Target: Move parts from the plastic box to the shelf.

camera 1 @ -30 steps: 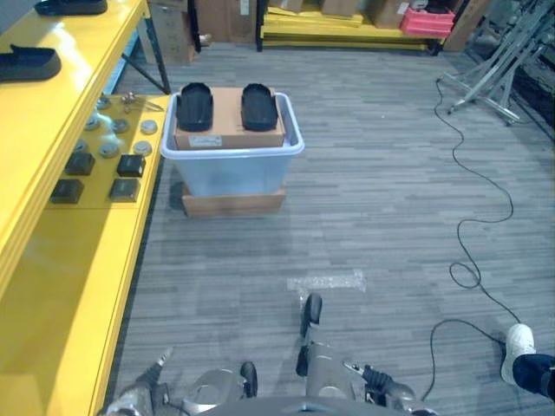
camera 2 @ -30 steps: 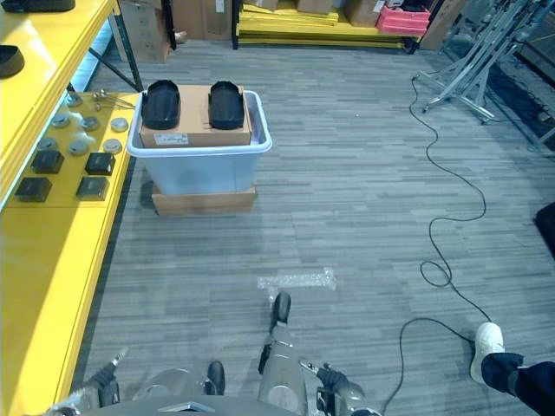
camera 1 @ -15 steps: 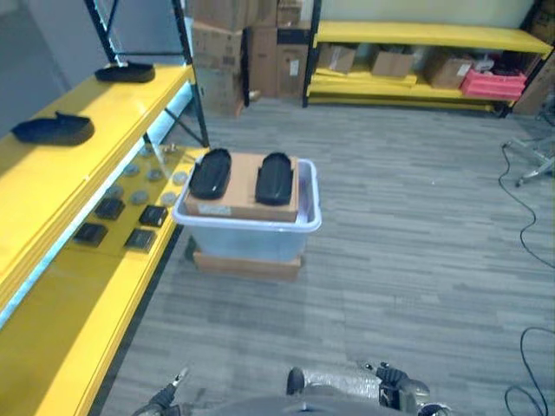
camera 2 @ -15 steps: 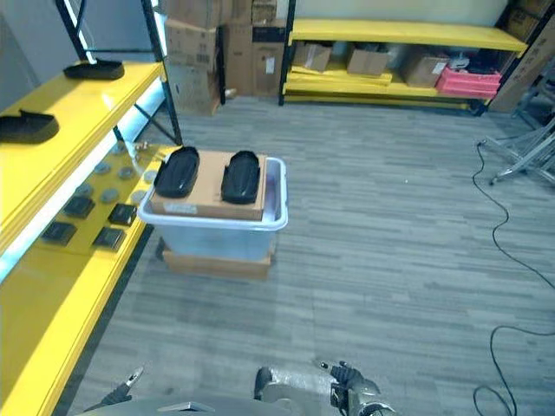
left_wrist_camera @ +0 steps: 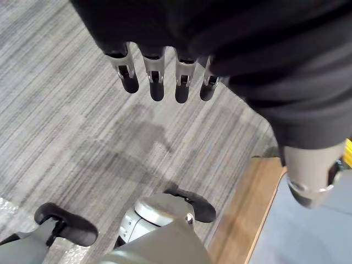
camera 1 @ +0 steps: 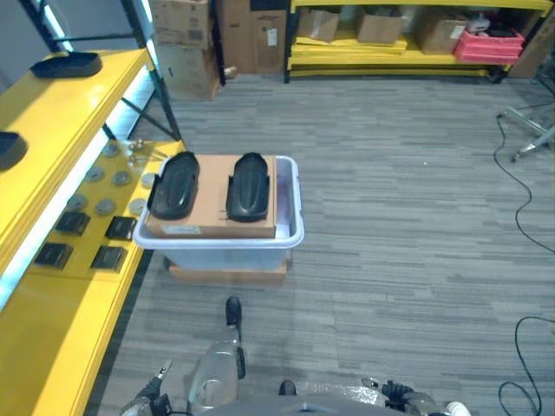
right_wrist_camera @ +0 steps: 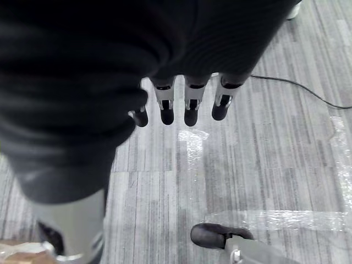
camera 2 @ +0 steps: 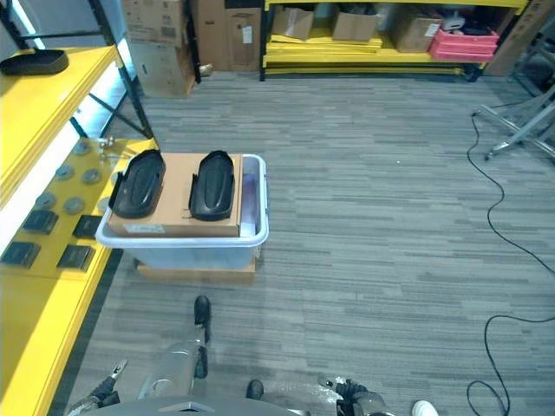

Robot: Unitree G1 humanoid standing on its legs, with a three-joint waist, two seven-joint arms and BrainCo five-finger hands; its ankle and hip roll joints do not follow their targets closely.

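A clear plastic box (camera 1: 227,245) stands on a cardboard carton on the grey floor (camera 1: 408,225) just right of the yellow shelf (camera 1: 52,130), another cardboard carton (camera 1: 212,208) inside the plastic box carrying two black parts (camera 1: 247,185) side by side. Both the left hand (left_wrist_camera: 159,77) and the right hand (right_wrist_camera: 187,102) hang low over the floor near the robot, fingers straight and empty. More black parts (camera 1: 66,64) lie on the shelf's upper level.
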